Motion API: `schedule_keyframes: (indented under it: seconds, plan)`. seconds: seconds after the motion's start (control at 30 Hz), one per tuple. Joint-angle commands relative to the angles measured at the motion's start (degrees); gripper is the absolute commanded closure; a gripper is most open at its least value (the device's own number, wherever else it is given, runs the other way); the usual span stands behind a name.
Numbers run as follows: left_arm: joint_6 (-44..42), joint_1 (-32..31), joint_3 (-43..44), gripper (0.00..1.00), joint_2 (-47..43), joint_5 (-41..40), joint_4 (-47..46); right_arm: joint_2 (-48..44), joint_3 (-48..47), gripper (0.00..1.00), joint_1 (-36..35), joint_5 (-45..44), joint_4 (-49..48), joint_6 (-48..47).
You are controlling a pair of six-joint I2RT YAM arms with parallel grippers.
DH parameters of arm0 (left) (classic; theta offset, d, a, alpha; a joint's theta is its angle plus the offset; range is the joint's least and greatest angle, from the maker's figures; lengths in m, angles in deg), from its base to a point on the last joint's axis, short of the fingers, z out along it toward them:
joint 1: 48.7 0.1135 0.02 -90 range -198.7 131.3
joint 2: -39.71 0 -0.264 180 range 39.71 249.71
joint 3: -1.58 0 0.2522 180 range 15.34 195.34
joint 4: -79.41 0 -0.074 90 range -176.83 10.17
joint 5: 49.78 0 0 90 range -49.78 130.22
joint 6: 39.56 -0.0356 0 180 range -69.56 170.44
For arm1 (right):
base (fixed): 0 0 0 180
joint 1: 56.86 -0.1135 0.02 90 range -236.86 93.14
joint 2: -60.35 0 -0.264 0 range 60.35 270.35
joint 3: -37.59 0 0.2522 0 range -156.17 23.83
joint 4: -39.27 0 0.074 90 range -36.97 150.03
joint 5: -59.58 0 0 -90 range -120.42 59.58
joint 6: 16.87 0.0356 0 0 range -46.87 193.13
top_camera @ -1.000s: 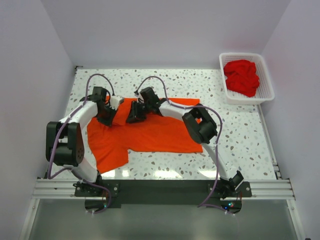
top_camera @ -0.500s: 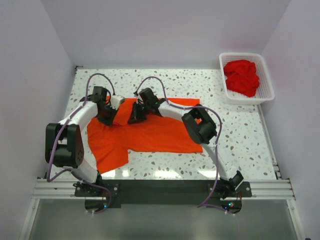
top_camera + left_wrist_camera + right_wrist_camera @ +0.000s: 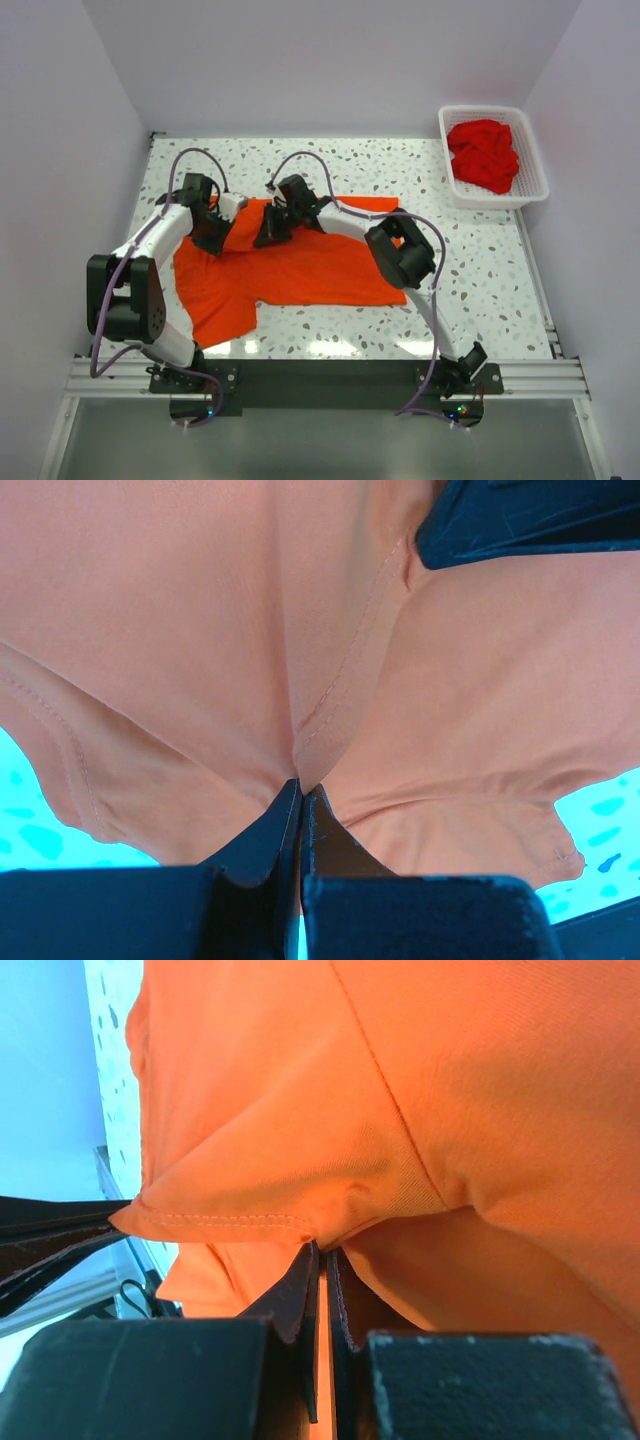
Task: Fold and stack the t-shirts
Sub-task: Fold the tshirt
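1. Two pincers hold one garment. The left pincer (image 3: pixel 300 785) is clamped together on a gathered pleat of the orange-red t-shirt (image 3: pixel 310 265). The right pincer (image 3: pixel 322 1250) is clamped on a stitched hem of the same cloth.
2. Seen from above, both pincers sit near each other over the shirt's far-left part, the left one just left of the right one. The cloth between them is fairly smooth rather than bunched.
3. The shirt lies spread across the middle of the counter (image 3: pixel 480 270), well apart from the basket.
4. I judge the step in hand to be the first fold of this shirt, with the grips taken and the fold not yet laid.
5. The next move likely calls for both arms to set the pinched cloth down and then grip afresh. They should stay level so the cloth lands smooth, and let go only once it rests.
6. Counted:
   - One orange-red t-shirt is on the counter.
   - One white lattice basket (image 3: pixel 536 192) stands at the far right corner.
   - One heap of deeper red t-shirts (image 3: pixel 483 155) lies in the basket; I cannot tell how many.
   - No folded shirt shows.
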Motion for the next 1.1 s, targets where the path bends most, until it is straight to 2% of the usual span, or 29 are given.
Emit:
schedule_keyframes:
  seconds: [0.0,0.6,0.87,1.07]
  plan:
    - [0.5,-0.6,2.1,1.0,-2.4,-0.4,3.1,-6.3,0.7,1.0,-0.3,1.2,-2.5,-0.9]
    - [4.2,-0.9,2.9,1.0,-3.3,0.7,5.6,-9.4,4.6,1.0,0.5,1.5,-1.6,-2.2]
    - [5.2,-1.8,3.9,1.0,-5.5,-1.4,6.1,-10.9,6.2,1.0,1.1,2.4,-3.4,-1.7]
    - [5.4,-2.7,3.3,1.0,-5.8,0.4,7.4,-11.8,7.7,1.0,1.4,2.8,-3.7,-2.4]
